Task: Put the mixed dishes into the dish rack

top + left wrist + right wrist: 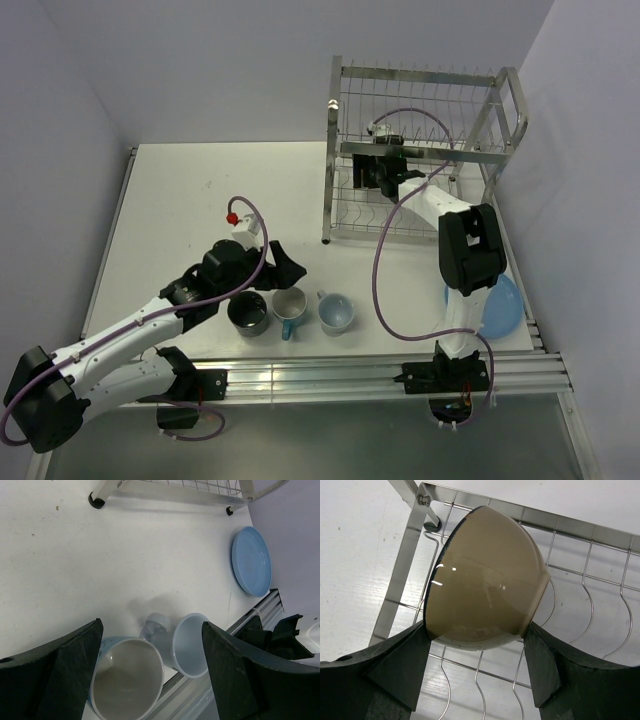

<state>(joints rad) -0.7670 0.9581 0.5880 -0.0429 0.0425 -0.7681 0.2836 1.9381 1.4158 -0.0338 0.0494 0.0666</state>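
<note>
Now I see the small bowl (485, 580) tilted on its side over the lower wires of the dish rack (420, 70), and the right pincer (475, 635) grips it from both sides. Near the counter (180, 200) front edge, the dark mug (247, 312), white mug (289, 304) and light blue mug (335, 313) stand in a row. The left pincer (152, 630) hangs open above them, holding nothing. The blue plate (503, 308) lies beside the right arm.
</note>
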